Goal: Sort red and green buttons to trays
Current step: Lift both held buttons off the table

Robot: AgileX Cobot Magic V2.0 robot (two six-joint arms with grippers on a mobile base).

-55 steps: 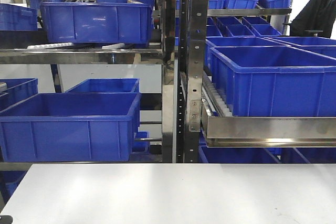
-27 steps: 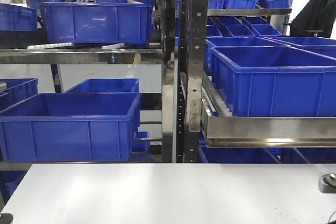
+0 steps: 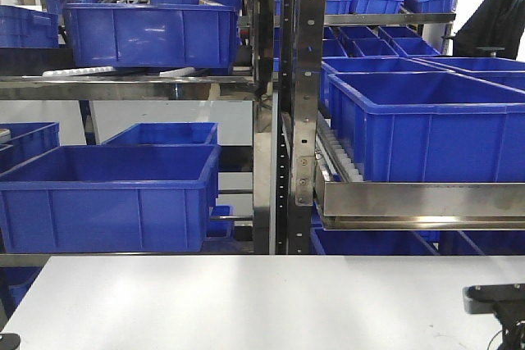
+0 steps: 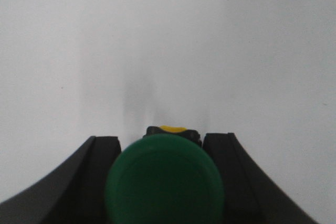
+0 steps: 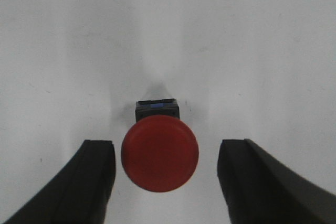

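Early days: my left jaws (image 4: 163, 182) pinch the green domed plastic button (image 4: 164, 179), right jaws (image 5: 167, 177) gape wide around the red domed button (image 5: 159, 153) on the white bench (image 5: 252, 51). Blue trays visible on the shelves behind, nothing sorted.

The left gripper (image 4: 164, 182) has 2 black curved fingers (image 4: 84, 182). They sit tight against both sides of a round green push-button (image 4: 164, 179), so this gripper is squeezing it.

The right gripper (image 5: 167, 182) also has 2 black curved fingers (image 5: 79, 187). They are spread wide, with gaps on both sides of a round red push-button (image 5: 160, 153). They do not touch it.

In the front view, a dark bit of the right arm (image 3: 496, 305) peeks in at the bottom corner.
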